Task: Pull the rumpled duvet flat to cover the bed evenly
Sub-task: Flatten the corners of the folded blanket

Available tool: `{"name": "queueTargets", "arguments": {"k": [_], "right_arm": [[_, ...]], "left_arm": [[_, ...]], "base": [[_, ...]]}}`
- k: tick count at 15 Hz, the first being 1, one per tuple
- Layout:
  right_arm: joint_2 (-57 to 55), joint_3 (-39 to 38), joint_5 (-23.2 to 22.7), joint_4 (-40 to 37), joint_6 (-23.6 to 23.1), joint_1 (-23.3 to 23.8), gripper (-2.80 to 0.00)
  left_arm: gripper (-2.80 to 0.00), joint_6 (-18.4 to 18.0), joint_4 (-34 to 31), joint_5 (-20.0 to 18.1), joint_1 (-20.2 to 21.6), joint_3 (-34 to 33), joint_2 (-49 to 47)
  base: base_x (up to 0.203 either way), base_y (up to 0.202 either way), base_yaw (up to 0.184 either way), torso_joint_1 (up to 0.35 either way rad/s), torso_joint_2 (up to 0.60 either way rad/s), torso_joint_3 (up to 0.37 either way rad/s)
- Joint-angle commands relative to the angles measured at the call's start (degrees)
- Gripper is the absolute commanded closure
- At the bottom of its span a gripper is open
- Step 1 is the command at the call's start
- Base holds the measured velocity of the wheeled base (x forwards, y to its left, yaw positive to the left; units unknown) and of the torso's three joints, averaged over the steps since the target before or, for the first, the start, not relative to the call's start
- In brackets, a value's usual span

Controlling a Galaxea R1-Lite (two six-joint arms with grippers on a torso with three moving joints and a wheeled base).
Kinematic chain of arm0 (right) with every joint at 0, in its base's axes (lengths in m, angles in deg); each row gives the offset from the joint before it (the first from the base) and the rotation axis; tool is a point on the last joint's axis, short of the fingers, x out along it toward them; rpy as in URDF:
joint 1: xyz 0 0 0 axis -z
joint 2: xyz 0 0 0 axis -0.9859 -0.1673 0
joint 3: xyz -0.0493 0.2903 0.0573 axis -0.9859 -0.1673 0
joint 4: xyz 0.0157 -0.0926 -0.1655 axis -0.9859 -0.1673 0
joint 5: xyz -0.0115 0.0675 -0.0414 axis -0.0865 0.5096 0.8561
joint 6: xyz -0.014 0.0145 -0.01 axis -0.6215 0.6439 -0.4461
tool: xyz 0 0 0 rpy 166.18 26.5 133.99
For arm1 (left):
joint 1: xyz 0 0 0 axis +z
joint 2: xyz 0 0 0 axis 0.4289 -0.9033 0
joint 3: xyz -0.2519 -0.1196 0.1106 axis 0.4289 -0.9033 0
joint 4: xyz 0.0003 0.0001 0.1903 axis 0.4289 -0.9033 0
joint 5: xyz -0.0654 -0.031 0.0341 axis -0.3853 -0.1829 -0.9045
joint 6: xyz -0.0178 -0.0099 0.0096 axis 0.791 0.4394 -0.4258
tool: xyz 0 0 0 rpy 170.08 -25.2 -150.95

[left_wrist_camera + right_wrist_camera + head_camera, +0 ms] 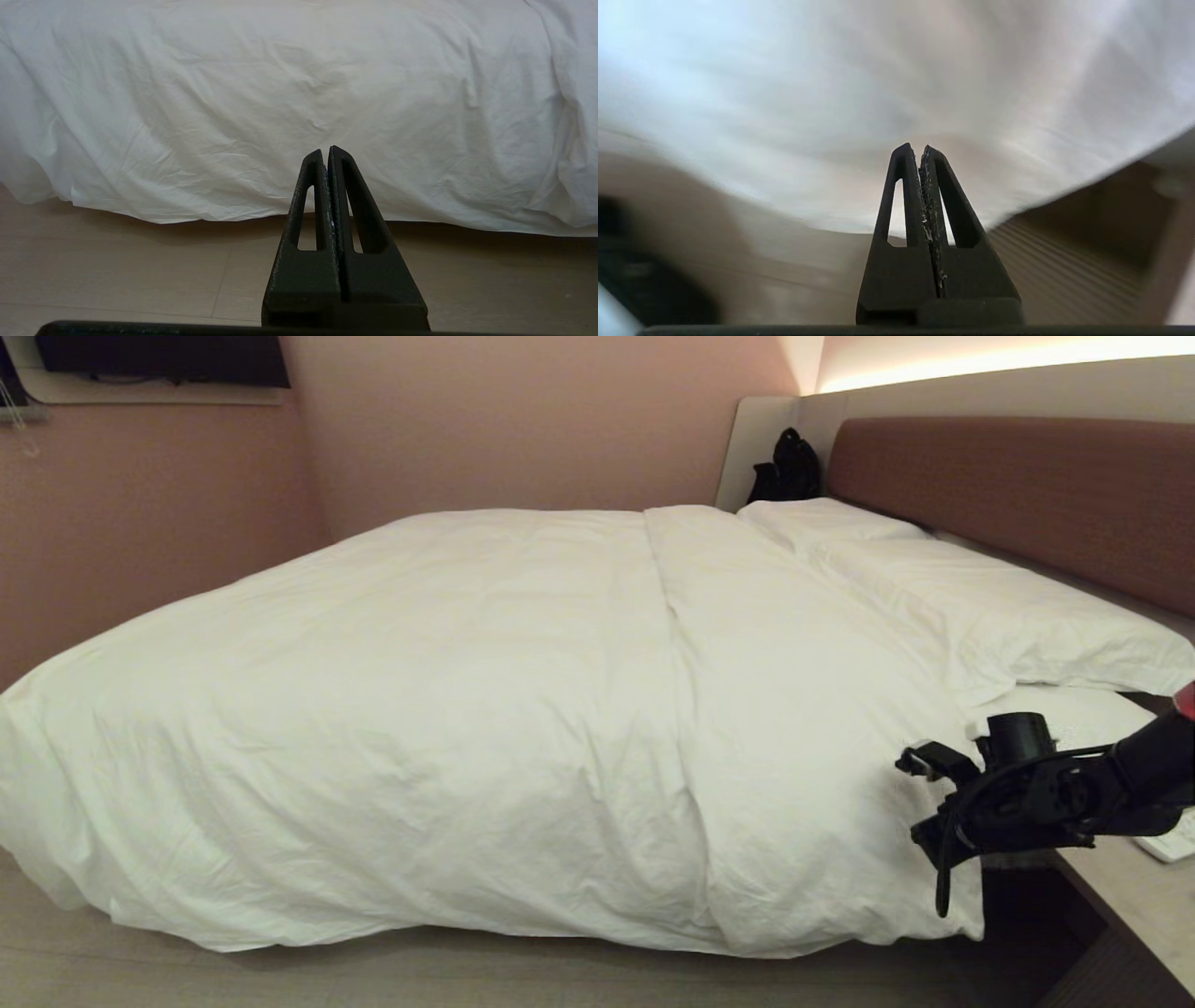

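The white duvet lies spread over the bed, whose reddish-brown headboard runs along the right. A long fold runs across the duvet from the far side to the near edge. Its near edge hangs down close to the floor. My right arm reaches in from the lower right, beside the duvet's near right corner. In the right wrist view the right gripper is shut with nothing in it, pointing at the hanging duvet. The left gripper is also shut and empty, held low in front of the duvet's side.
Two white pillows lie along the headboard. A black bag sits in the far corner. A pale nightstand stands at the lower right, next to my right arm. Wooden floor runs along the bed's near side.
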Motion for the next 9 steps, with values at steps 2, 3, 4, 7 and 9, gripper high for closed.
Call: {"name": "queueTargets", "arguments": {"k": [2,3,4,7,9], "right_arm": [[5.33,-1.99,-6.4,0.09,5.9,-3.15,0.0],[6.08,-2.3,-6.71,0.05,6.42,-4.33,0.0],[5.98,-2.38,-6.8,0.06,7.08,-5.41,0.0],[-0.55,-0.99,-6.61,0.45,7.21,-5.94,0.0],[-6.59,1.39,-6.08,0.5,7.16,-5.95,0.0]], "left_arm": [[0.0,0.01,0.02,0.0,0.01,0.01,0.02],[0.0,0.01,0.02,0.0,0.01,0.01,0.02],[0.0,0.01,0.02,0.0,0.01,0.01,0.02],[0.0,0.01,0.02,0.0,0.01,0.01,0.02],[0.0,0.01,0.02,0.0,0.01,0.01,0.02]], "base": [[0.0,0.0,0.0,0.0,0.0,0.0],[0.0,0.0,0.0,0.0,0.0,0.0],[0.0,0.0,0.0,0.0,0.0,0.0],[0.0,0.0,0.0,0.0,0.0,0.0],[0.0,0.0,0.0,0.0,0.0,0.0]]}}
